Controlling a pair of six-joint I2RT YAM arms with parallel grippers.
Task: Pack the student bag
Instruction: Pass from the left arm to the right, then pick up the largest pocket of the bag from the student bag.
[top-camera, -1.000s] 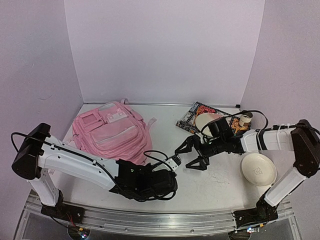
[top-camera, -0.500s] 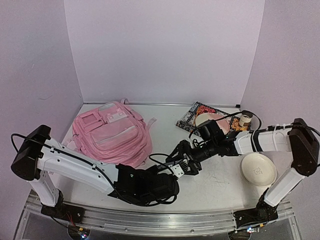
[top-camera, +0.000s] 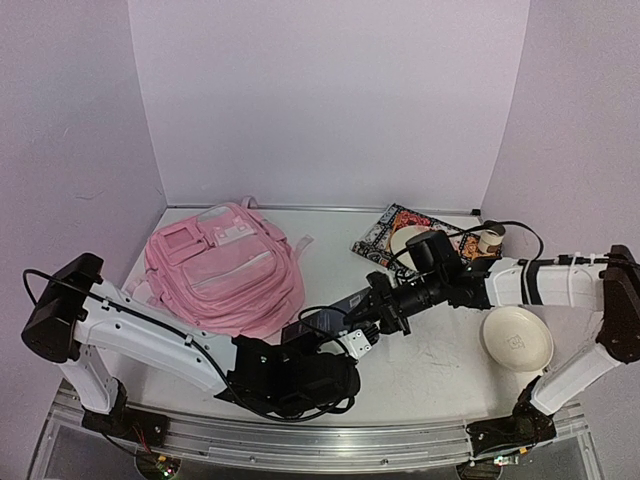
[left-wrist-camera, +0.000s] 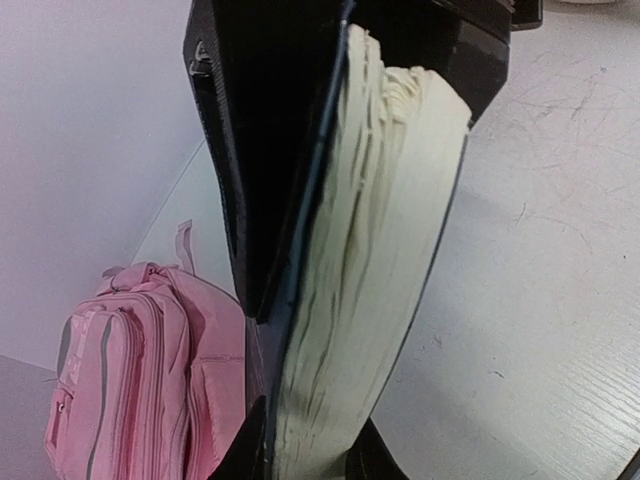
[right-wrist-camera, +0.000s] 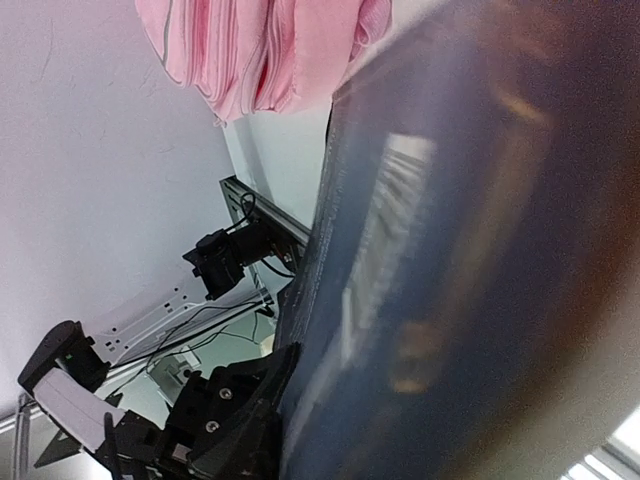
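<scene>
The student bag lies flat at the back left, pale pink with front zip pockets; it also shows in the left wrist view and the right wrist view. A thick book with a dark cover and cream pages hangs above the table's middle. My left gripper is shut on its lower end, a finger on each cover. From the right, my right gripper is shut on the same book. Its blurred dark-blue cover fills that view, pressed against one black finger; the other is hidden.
At the back right lies a patterned notebook with a pale round plate on it and a small cup beside it. A white bowl sits under the right forearm. The table's metal front rail runs along the bottom.
My right gripper has gone from wide open to shut on the book. The left gripper has kept its grip and tipped the book up.
</scene>
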